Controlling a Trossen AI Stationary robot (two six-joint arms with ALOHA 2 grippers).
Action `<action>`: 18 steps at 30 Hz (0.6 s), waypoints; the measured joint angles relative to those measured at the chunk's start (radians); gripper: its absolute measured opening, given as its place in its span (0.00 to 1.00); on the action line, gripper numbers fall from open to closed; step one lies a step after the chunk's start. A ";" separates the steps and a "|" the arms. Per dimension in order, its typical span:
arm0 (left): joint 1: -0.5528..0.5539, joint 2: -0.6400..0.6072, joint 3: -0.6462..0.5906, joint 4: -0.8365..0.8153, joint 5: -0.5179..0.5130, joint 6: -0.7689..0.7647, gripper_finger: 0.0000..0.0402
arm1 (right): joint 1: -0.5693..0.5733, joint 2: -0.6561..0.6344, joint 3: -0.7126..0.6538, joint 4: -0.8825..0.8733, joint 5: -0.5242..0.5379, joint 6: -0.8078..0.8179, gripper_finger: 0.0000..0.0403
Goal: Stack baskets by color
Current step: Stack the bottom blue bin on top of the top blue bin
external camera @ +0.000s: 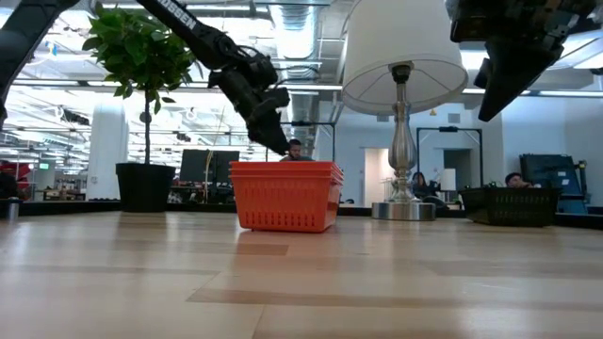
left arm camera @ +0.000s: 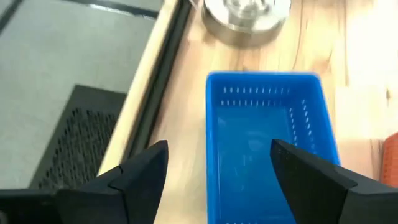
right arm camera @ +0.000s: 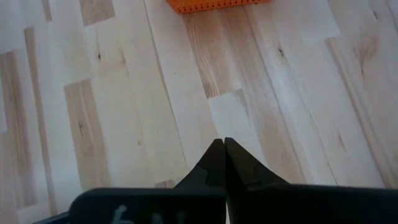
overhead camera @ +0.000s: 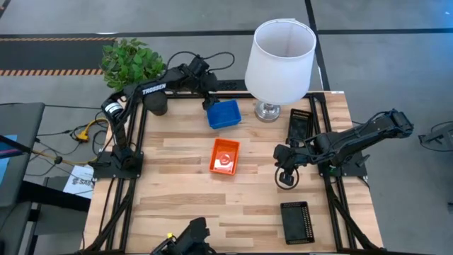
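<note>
A blue basket [overhead camera: 224, 113] rests flat on the wooden table near its far edge, left of the lamp; in the left wrist view the blue basket [left arm camera: 267, 149] lies below my fingers. My left gripper [overhead camera: 210, 98] hovers open above its far-left part, one finger outside a long wall and one over the inside, touching nothing. A red-orange basket [overhead camera: 225, 156] stands mid-table and hides the blue one in the low view. One black basket [overhead camera: 301, 124] lies at the far right, another [overhead camera: 297, 221] at the near right. My right gripper [overhead camera: 285, 177] hangs shut above bare wood.
A lamp with a white shade [overhead camera: 281, 49] and a metal base [overhead camera: 267, 110] stands right of the blue basket. A potted plant [overhead camera: 131, 60] is at the far left corner. Bare wood lies left of the red-orange basket and along the near side.
</note>
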 joint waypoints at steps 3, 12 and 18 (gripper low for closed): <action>-0.003 -0.027 0.000 0.003 0.001 -0.008 0.67 | 0.000 0.000 0.000 0.000 0.000 -0.013 0.02; -0.042 -0.043 0.002 -0.197 0.000 -0.048 0.63 | -0.040 0.000 0.000 0.001 0.000 -0.063 0.02; -0.097 -0.043 0.001 -0.299 0.000 -0.020 0.54 | -0.094 0.000 0.000 0.002 0.000 -0.113 0.02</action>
